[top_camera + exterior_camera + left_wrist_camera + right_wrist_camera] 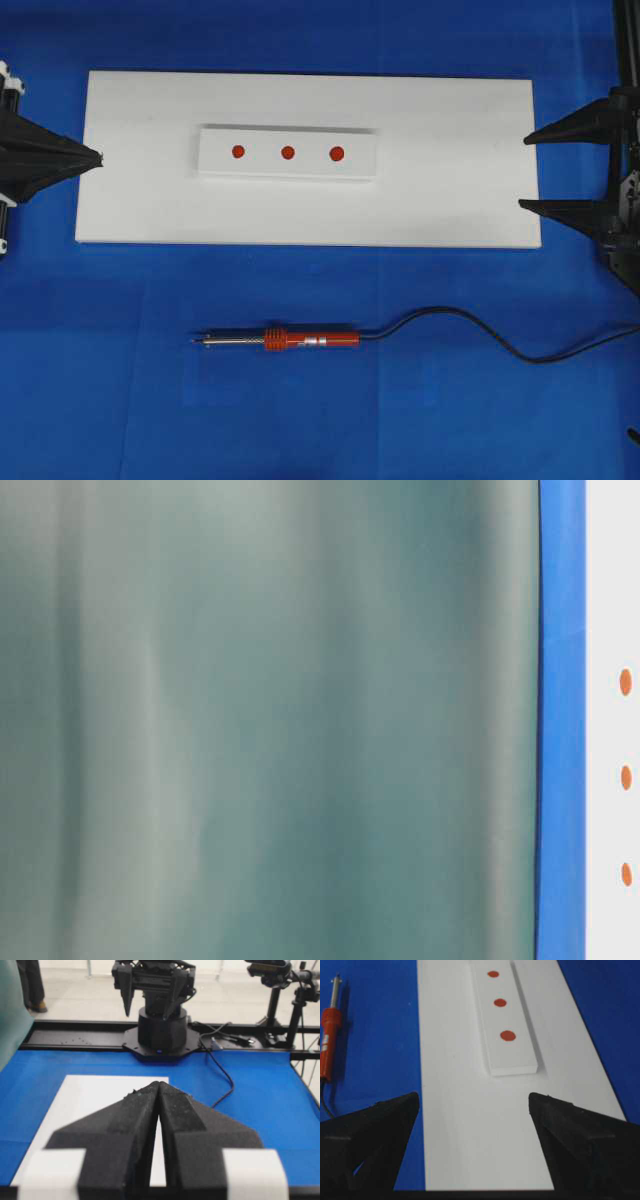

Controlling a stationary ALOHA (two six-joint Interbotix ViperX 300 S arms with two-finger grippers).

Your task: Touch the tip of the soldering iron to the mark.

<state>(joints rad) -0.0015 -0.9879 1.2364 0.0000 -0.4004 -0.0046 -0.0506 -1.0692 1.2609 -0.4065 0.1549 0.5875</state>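
Desk (300, 420): blue cloth cover, whole surface.

White board (140, 200): flat on desk, long side running 9-to-3 in overhead view.

White block (287, 170): small raised slab on board, toward board's 12 edge, left of centre. Carries 3 red dots in a row.

Mark (238, 152): smallest dot, at 9 end of row. Mid dot (288, 153) centre; largest dot (337, 154) at 3 end. In right wrist view the mark (493, 974) is farthest from camera.

Soldering iron (285, 340): lying flat on cloth at 6 of board, well apart from it. Orange-red handle, silver shaft, tip pointing to 9. Nothing touching it. Black cord (460, 325) trails off toward 3 edge.

Left tool (98, 158): at board's 9 edge, jaws pressed together, holding nothing; left wrist view confirms, fingers (135, 1125) meeting.

Right tool (527, 172): at board's 3 edge, jaws spread wide, nothing between them.

Table-level view: mostly blurred grey-green; blue strip and 3 dots at 3 side only.
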